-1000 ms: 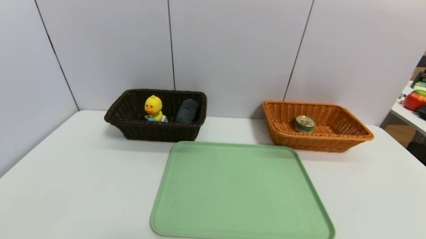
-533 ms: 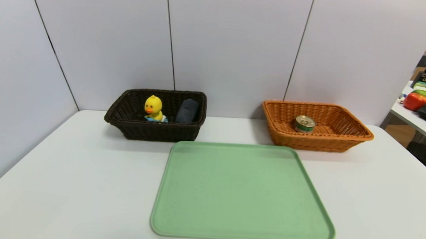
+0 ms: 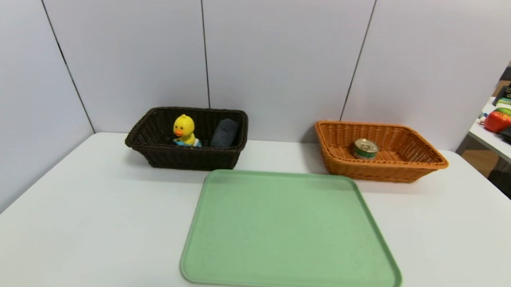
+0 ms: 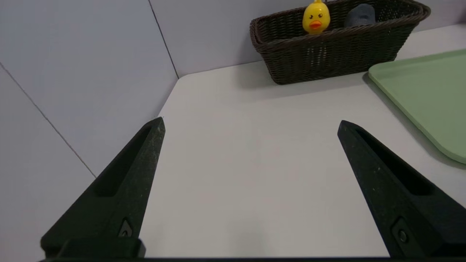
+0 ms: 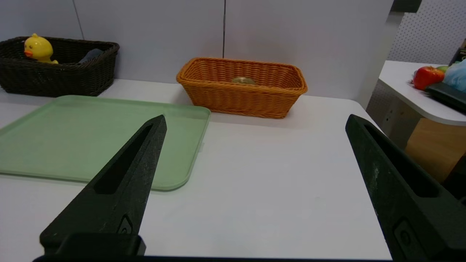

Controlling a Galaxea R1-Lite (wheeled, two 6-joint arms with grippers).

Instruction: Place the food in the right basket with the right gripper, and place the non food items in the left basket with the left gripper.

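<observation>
Sorting looks finished: the yellow toy duck sits in the dark wicker basket, the round tin can in the orange wicker basket, both far ahead of the left gripper and right gripper, jaws spread and empty. Nothing on the table has shifted; the green plastic tray stays bare.

Dark brown wicker basket far left holds yellow duck toy, upright, beside dark grey roll; orange wicker basket far right holds small tin can, upright.
</observation>
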